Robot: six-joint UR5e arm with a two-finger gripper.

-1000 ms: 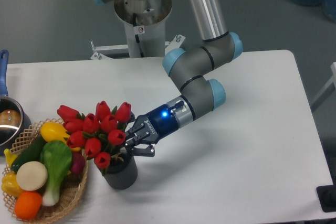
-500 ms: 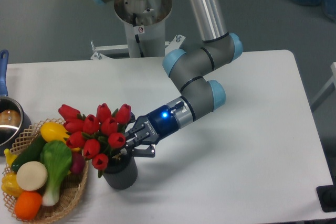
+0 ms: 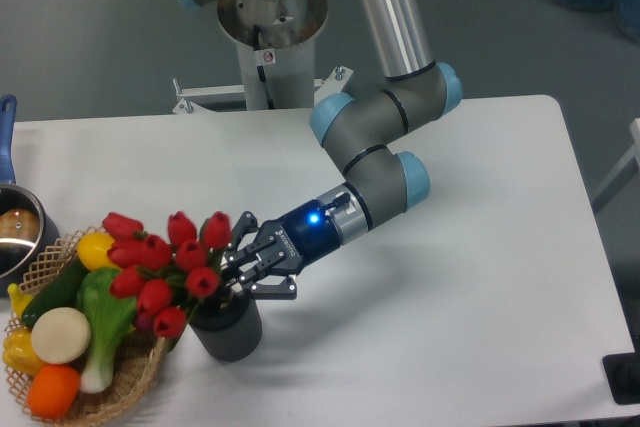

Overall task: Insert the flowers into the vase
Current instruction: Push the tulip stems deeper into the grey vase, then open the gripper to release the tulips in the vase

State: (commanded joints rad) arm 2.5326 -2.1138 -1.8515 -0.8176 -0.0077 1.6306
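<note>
Flowers (image 3: 160, 265) stems down in vase (image 3: 229, 327), heads leaning over basket (image 3: 110, 387) | gripper (image 3: 238, 269) jaws spread, nothing held, just beside stems | insertion looks done, retreat left

Arm stretched low leftward, pincer (image 3: 243, 265) spread

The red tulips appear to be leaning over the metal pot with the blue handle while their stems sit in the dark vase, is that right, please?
Not quite: the camera view shows the tulips leaning over the wicker basket of toy vegetables, not the pot. Their stems do sit in the dark vase.
</note>
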